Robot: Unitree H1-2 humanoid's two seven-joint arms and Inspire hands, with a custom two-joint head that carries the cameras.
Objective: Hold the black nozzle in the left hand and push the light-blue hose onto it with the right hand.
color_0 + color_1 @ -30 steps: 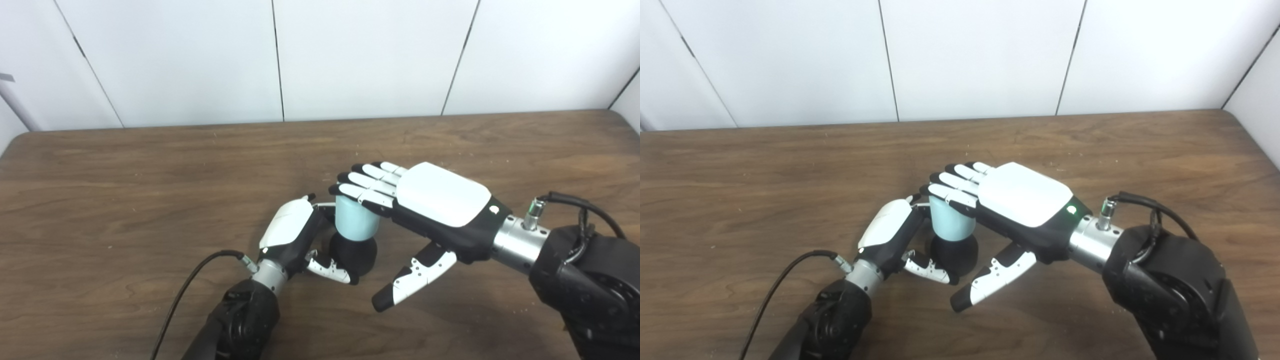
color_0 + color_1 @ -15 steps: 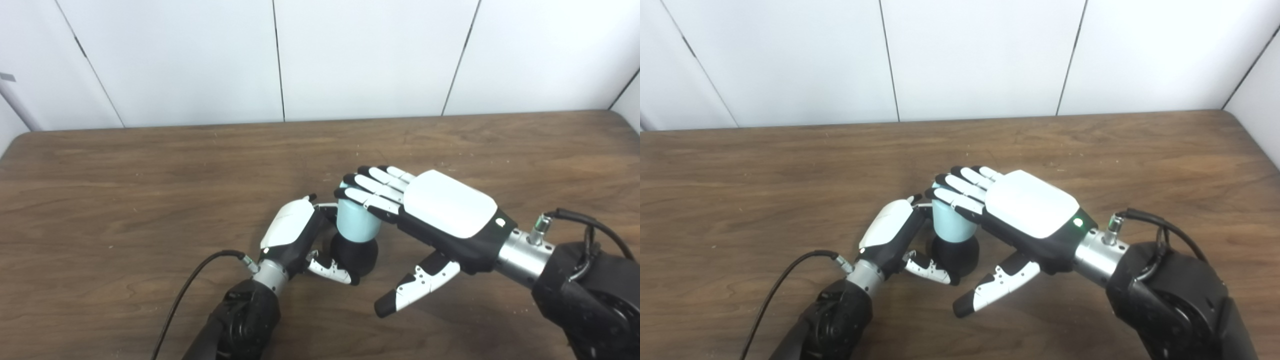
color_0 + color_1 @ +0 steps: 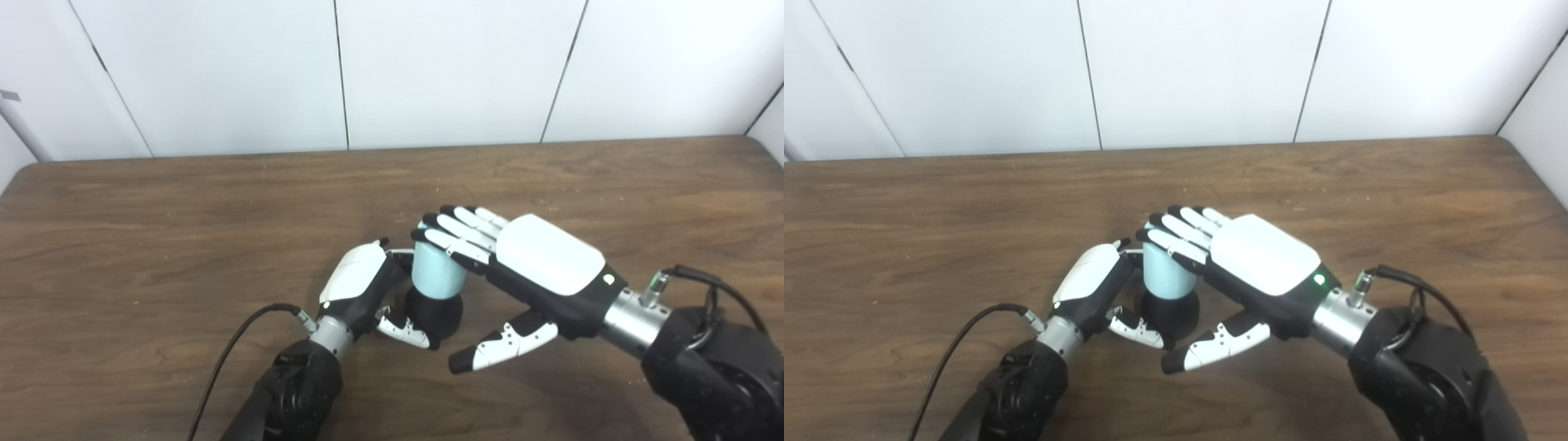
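Observation:
The black nozzle [image 3: 436, 313] stands upright on the wooden table [image 3: 184, 233] near its middle front. The short light-blue hose [image 3: 433, 275] sits on top of it. My left hand [image 3: 361, 283] is wrapped around the nozzle from the left, thumb curled across its front. My right hand [image 3: 539, 263] is flat and open, palm down, its fingers [image 3: 456, 236] lying across the hose's top, thumb spread below to the front. The same scene shows in the right eye view, with the hose [image 3: 1165, 274] on the nozzle [image 3: 1167, 313].
A black cable [image 3: 236, 343] runs from my left wrist toward the front edge. White wall panels [image 3: 429, 67] stand behind the table's far edge.
My right hand has slid a little to the right and lowered over the hose top, and its thumb has swung left toward the nozzle. My left hand, the nozzle and the hose stay put.

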